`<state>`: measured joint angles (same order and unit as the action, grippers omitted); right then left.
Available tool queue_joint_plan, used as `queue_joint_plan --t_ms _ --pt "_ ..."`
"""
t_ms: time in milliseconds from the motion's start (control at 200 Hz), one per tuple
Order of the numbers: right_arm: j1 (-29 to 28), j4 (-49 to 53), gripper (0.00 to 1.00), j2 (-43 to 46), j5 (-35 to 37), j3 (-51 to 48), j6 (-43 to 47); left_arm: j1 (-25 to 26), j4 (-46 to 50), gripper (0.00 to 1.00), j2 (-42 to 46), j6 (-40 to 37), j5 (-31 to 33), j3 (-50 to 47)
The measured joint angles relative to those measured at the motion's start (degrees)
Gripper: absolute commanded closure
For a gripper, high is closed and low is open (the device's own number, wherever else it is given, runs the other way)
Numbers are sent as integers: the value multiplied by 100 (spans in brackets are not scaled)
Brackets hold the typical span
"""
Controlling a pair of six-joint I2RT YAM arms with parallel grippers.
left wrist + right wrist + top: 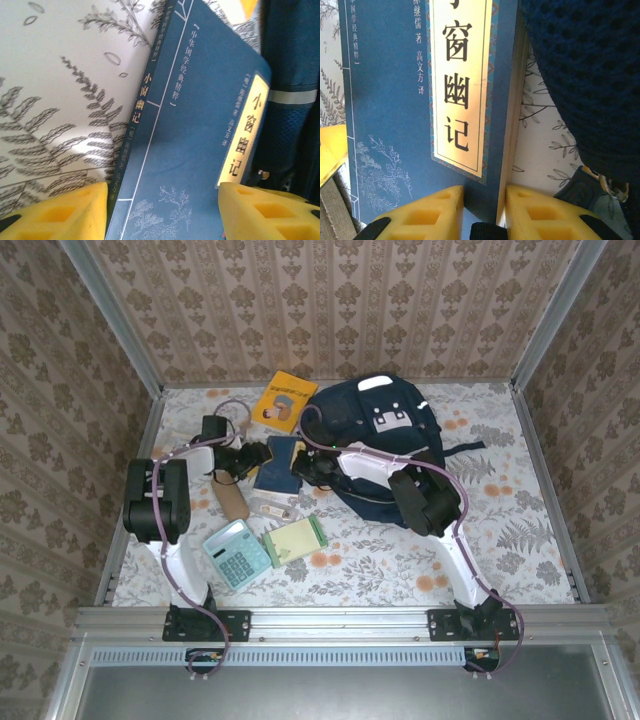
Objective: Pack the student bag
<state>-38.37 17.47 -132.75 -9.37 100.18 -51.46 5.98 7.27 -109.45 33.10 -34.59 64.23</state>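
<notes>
The student bag (385,445), dark navy with grey-white patches, lies at the back right of the table; its fabric also shows in the wrist views (295,125) (590,75). A blue book (277,466) with a cream title label lies just left of it. My left gripper (262,454) (162,215) is open, its yellow fingers straddling the book's spine, one beside it, one over the cover. My right gripper (303,468) (485,210) is shut on the book's fore edge (390,100), one finger on the cover, the other against the pages.
A yellow book (284,400) lies at the back, left of the bag. A teal calculator (237,553), a yellow-green notepad (295,540), a brown pouch (232,502) and a small white item (272,508) lie in front of the blue book. Walls enclose the table.
</notes>
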Motion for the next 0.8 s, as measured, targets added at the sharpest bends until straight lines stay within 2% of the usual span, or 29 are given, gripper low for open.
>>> queue_joint_plan --t_ms 260,395,490,645,800 --pt "63 -151 72 52 -2 -149 -59 -39 -1182 49 162 400 -1045 -201" --pt "63 -205 72 66 -4 -190 -90 83 -1329 47 260 420 -1663 -188" --pt "63 -227 72 70 -13 -197 -103 190 -728 46 236 133 -1749 -7" --pt "63 -260 72 74 -24 -205 -107 317 566 46 170 -651 -1419 376" --pt "63 -326 71 74 -55 -229 -109 334 1285 56 170 -1047 -1071 411"
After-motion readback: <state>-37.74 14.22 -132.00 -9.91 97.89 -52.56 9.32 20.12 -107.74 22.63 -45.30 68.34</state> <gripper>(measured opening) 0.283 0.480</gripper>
